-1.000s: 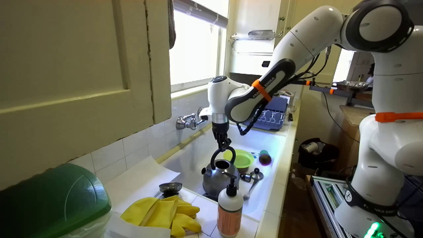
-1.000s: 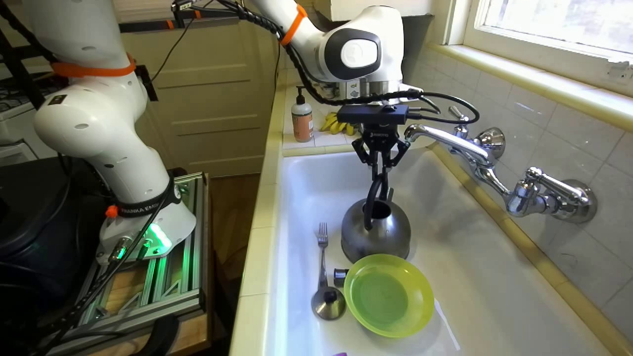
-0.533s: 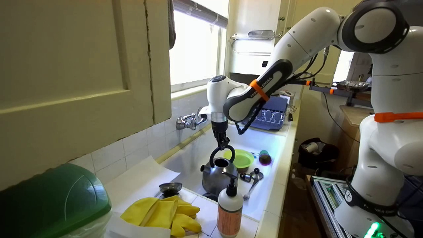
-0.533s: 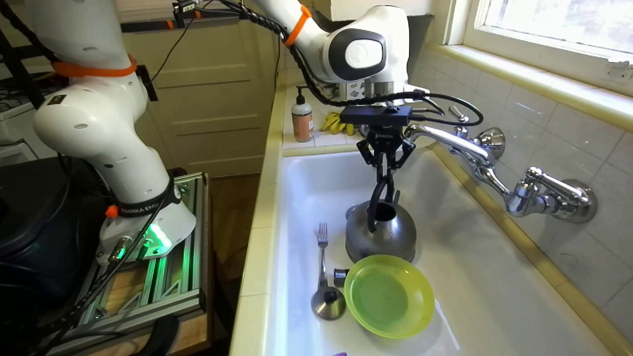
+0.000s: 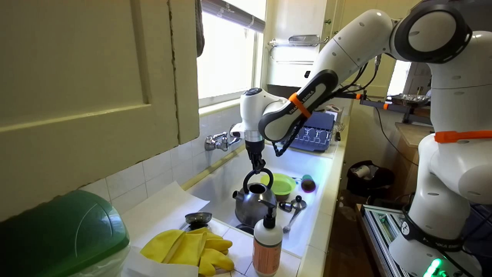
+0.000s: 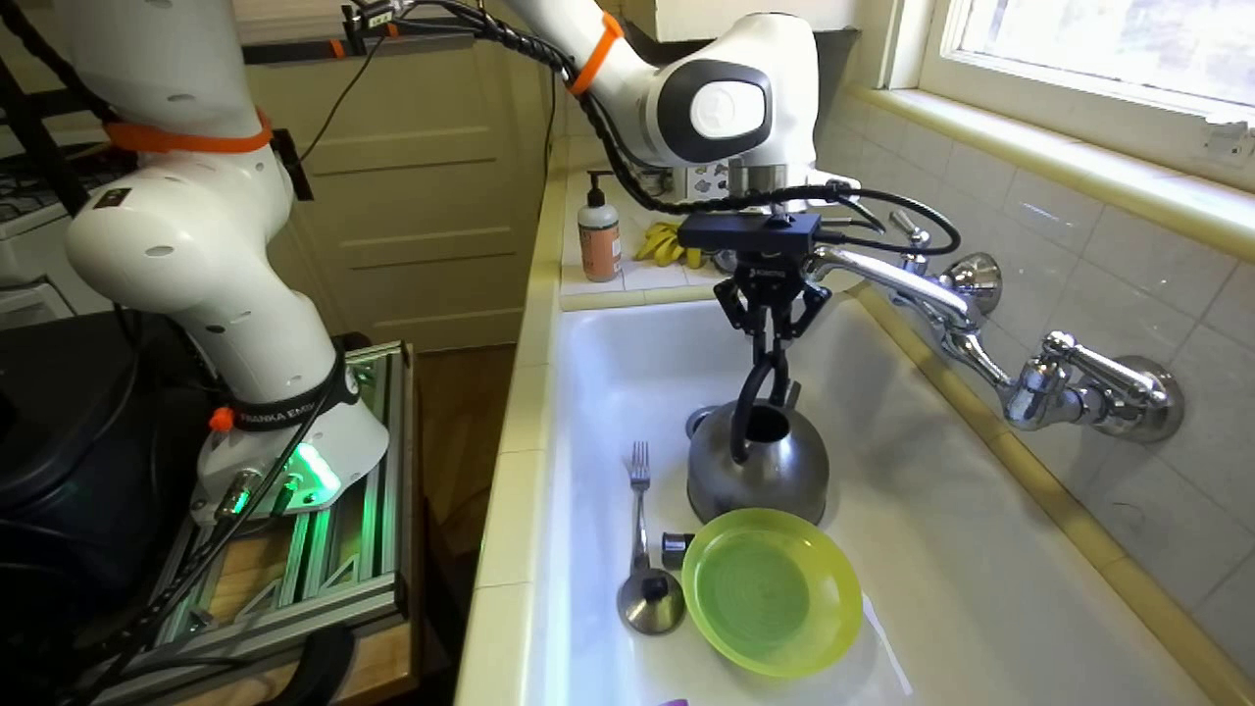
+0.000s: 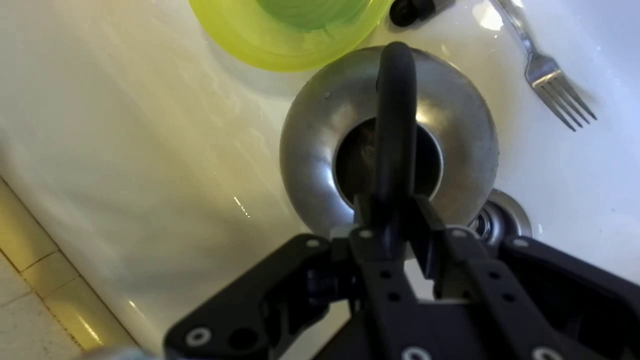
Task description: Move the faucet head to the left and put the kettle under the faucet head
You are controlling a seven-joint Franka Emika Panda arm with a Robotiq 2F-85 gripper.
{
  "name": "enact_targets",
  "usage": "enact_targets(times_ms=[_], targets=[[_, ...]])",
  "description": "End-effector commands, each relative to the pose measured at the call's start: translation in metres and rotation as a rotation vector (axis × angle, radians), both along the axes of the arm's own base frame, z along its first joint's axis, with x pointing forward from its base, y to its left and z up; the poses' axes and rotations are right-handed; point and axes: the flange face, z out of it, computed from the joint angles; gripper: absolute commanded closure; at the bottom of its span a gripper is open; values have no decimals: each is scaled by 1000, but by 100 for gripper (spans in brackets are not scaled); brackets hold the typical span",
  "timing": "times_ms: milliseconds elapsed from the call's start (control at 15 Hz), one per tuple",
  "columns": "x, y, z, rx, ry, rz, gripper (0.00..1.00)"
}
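Observation:
The silver-grey kettle is upright in the white sink, lid off; it also shows in the wrist view. My gripper points down and is shut on the top of its black arched handle. In an exterior view the kettle is partly behind a soap bottle. I cannot tell whether its base touches the sink floor. The chrome faucet head reaches out from the tiled wall, its tip close beside my gripper, higher than the kettle and right of its opening. In the wrist view the kettle's spout is hidden under the gripper.
A yellow-green bowl lies against or very near the kettle. A fork and a lid lie beside it. The drain shows next to the kettle. The soap bottle and yellow gloves stand on the counter.
My gripper and the kettle have moved slightly toward the faucet wall, uncovering part of the drain. The bowl has shifted a very little away from the kettle side. The faucet head has not moved.

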Motion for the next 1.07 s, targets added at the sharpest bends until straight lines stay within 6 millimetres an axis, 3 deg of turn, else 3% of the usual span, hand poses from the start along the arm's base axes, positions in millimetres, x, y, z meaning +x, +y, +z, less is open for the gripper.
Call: enact_targets(times_ms=[0, 200, 333, 467, 933, 1000], targets=[[5, -9, 0, -32, -33, -14, 95], [5, -7, 0, -30, -25, -7, 95], [4, -4, -1, -24, -10, 3, 53], [5, -4, 1, -33, -13, 12, 50], [7, 15, 2, -12, -17, 74, 0], [7, 22, 2, 13, -12, 92, 0]])
